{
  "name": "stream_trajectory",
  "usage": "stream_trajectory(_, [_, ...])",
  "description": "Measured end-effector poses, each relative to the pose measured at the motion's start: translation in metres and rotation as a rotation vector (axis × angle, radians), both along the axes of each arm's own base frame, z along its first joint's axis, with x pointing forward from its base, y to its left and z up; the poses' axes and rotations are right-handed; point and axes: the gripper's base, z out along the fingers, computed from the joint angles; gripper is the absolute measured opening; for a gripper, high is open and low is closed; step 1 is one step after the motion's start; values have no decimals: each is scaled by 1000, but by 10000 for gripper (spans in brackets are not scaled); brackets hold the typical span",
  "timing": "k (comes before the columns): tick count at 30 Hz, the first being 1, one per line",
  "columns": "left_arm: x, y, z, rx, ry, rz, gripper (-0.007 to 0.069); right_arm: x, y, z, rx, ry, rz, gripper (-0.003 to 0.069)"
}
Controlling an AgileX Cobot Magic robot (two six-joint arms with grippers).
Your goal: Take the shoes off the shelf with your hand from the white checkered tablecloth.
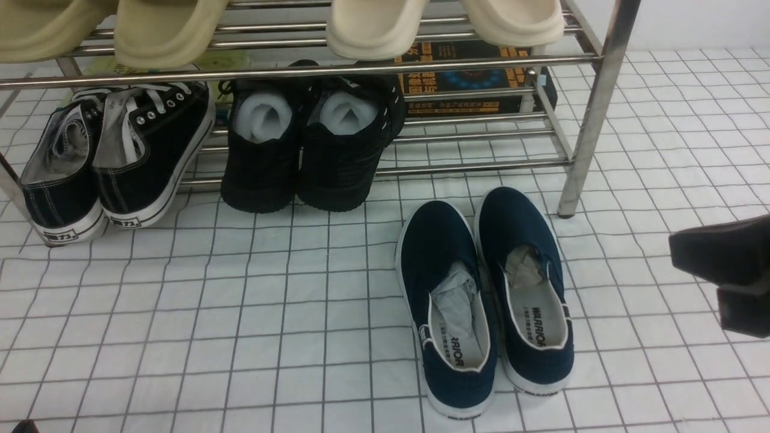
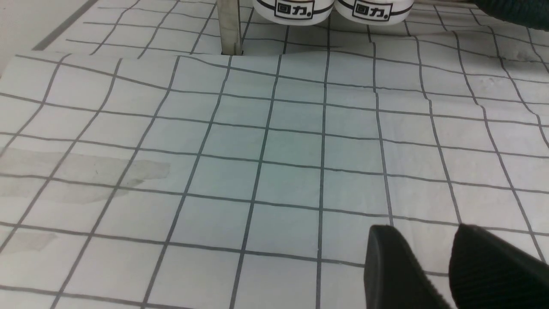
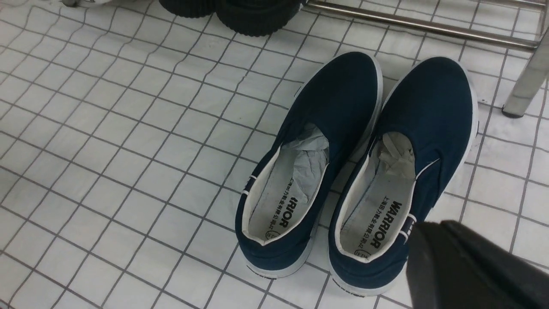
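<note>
The two navy shoes (image 1: 445, 300) (image 1: 529, 288) stand side by side on the white checkered tablecloth (image 1: 240, 331), just in front of the silver shelf (image 1: 592, 120), toes toward it. In the right wrist view the shoes (image 3: 309, 171) show "WARRIOR" insoles and paper stuffing. My right gripper (image 1: 674, 252) hangs at the right of the pair, shut and empty. In its own view the right gripper's tip (image 3: 418, 234) lies beside the right shoe's heel. My left gripper (image 2: 422, 229) is open over bare tablecloth (image 2: 274, 150), holding nothing.
On the shelf's lower tier sit black lace-up sneakers (image 1: 114, 162) and all-black shoes with white foam rolls (image 1: 313, 144). Cream slippers (image 1: 373, 24) rest on the upper tier, with a dark box (image 1: 463, 78) behind. A shelf post (image 2: 229, 25) and sneaker heels (image 2: 334, 8) stand ahead of the left gripper.
</note>
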Motion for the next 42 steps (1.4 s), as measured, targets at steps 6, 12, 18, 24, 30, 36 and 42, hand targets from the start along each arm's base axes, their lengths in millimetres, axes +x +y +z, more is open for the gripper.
stream_trajectory(6, [0, 0, 0, 0, 0, 0, 240, 0, 0, -1, -2, 2, 0, -10])
stream_trajectory(12, [0, 0, 0, 0, 0, 0, 240, 0, 0, -1, 2, 5, 0, -6])
stream_trajectory(18, [0, 0, 0, 0, 0, 0, 240, 0, 3, -10, 11, -51, 47, -1])
stream_trajectory(24, [0, 0, 0, 0, 0, 0, 240, -12, -28, -44, 53, -190, -25, 0])
stream_trajectory(30, [0, 0, 0, 0, 0, 0, 240, -42, -72, -92, 16, -269, -250, 3])
stream_trajectory(36, [0, 0, 0, 0, 0, 0, 240, -70, -94, -150, -17, -319, -460, 10])
stream_trajectory(42, [0, 0, 0, 0, 0, 0, 240, -79, -100, -179, -35, -324, -562, 15])
